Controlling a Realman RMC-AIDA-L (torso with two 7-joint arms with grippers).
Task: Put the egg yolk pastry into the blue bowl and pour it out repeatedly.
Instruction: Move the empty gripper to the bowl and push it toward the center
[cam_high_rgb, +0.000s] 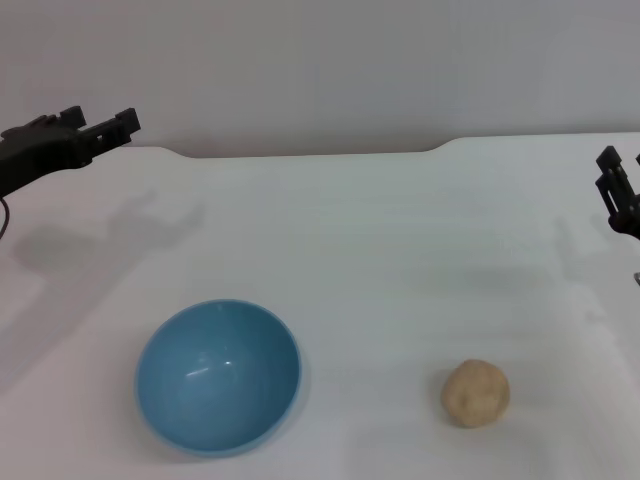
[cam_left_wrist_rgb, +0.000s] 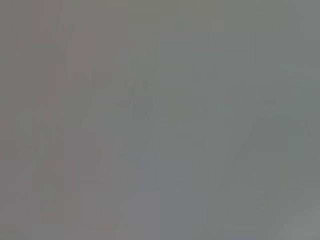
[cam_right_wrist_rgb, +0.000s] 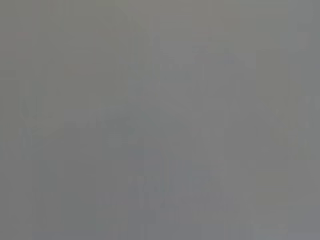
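Sitting loose on the table (cam_high_rgb: 400, 230) right of the empty blue bowl (cam_high_rgb: 218, 377), the egg yolk pastry (cam_high_rgb: 476, 393) could roll from a clumsy pinch; the left hand (cam_high_rgb: 113, 126) looks spread, the right hand (cam_high_rgb: 618, 185) I cannot tell.

My left gripper (cam_high_rgb: 100, 127) is matte black and blocky, built of squared segments, with two short stubby prongs at its tip and a small raised knob on top. A thin dark cable loops down from its rear end. My right gripper (cam_high_rgb: 618, 185) is the same matte black, a cluster of angular, stepped blocks with squared-off ends, and a small pale grey part shows just below it. Both wrist views show only flat grey.
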